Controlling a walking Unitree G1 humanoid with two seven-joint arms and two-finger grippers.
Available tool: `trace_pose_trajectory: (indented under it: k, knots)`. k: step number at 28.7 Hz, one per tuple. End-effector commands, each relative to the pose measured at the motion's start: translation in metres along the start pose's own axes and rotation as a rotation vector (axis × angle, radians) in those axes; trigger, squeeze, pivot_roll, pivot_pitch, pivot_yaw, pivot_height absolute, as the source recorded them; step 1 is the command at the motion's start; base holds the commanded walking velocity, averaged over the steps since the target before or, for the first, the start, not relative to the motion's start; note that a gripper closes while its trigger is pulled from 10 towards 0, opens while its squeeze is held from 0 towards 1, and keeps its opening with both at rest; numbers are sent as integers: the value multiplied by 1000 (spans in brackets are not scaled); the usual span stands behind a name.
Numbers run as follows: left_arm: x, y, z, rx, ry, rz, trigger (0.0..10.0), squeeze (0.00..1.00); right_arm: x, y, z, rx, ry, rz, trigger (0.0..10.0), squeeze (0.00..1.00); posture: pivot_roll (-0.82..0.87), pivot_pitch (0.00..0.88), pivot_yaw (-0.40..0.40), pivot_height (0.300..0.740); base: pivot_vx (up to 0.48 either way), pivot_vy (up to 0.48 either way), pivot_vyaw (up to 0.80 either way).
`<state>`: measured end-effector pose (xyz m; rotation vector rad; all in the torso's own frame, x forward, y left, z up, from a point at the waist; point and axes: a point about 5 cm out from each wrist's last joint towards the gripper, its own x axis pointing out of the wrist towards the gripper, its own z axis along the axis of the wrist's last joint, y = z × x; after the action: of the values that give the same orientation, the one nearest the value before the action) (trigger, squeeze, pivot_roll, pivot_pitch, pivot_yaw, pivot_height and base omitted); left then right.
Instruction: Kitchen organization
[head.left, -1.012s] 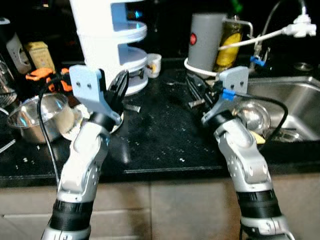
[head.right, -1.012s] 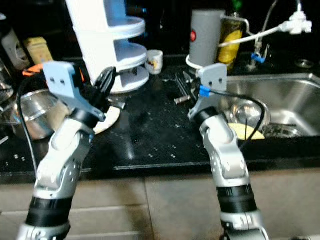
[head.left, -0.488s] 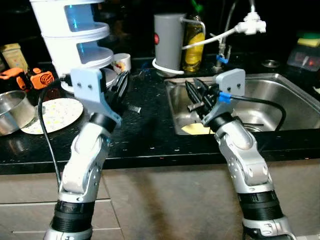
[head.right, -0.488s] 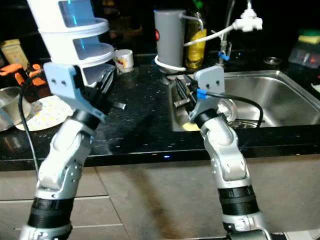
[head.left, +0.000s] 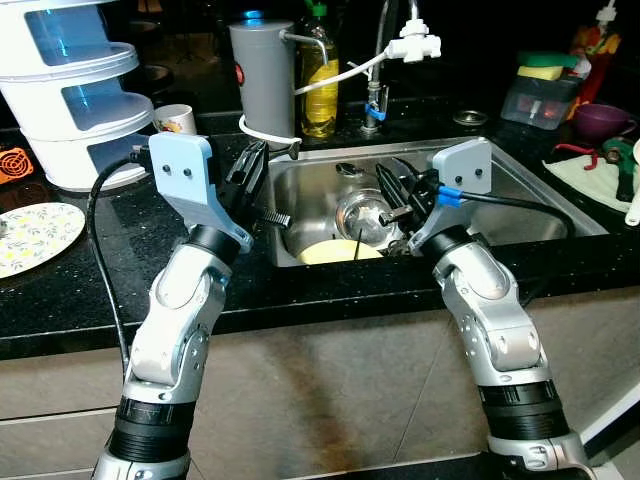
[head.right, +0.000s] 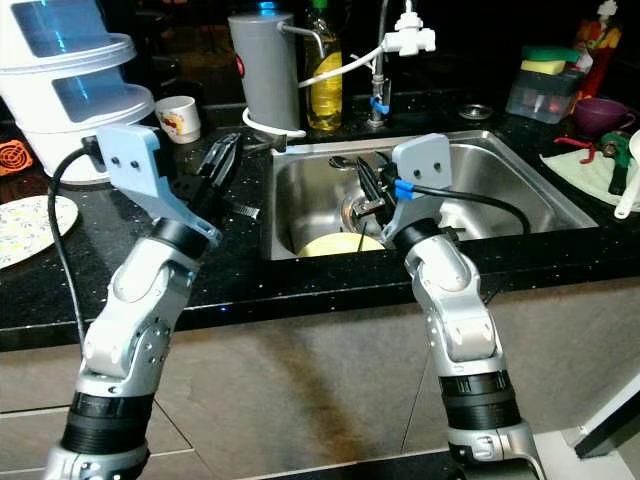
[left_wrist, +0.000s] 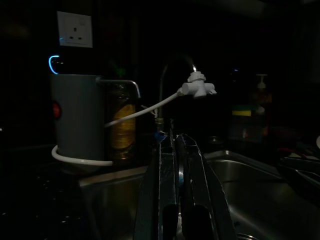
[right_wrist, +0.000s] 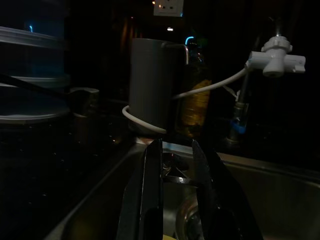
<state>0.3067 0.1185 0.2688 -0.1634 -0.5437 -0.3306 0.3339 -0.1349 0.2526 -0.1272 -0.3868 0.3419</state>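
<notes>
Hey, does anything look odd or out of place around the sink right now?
Yes. A white hose runs loose from a fitting on the tap across to the grey canister, hanging over the sink. A yellow plate and a steel bowl sit in the basin.

Honestly no readable text anywhere. Closest thing is a round red badge on the grey canister (head.left: 264, 72) behind the sink (head.left: 520, 185), too small to read.
</notes>
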Motion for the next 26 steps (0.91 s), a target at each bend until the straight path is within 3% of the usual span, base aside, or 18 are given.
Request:
trace_pose_trajectory:
  k: [1,6,13,17,22,26]
  knots:
    - [-2,3,-4,1,31,2,10000,0,3,3,2,-9,-12,12,10000,0,-23,0,2,740,0,-480,0]
    - [-2,2,-5,-10,31,2,10000,0,3,3,1,-14,-6,13,10000,0,-23,0,2,740,0,-478,0]
    - [0,4,-3,-26,17,15,10000,0,4,1,2,-31,-2,-16,10000,0,-22,0,-2,740,0,0,0]
    - [2,9,-3,-32,18,21,10000,0,15,4,-1,-84,49,-43,10000,0,-26,0,-3,740,0,0,0]
    - [5,28,-15,-44,73,98,10000,0,36,28,-19,-147,232,-17,10000,0,-30,0,-8,740,0,0,0]
    - [2,42,-39,-119,182,163,10000,0,43,35,-25,-171,273,-8,10000,0,-31,0,-14,740,0,0,0]
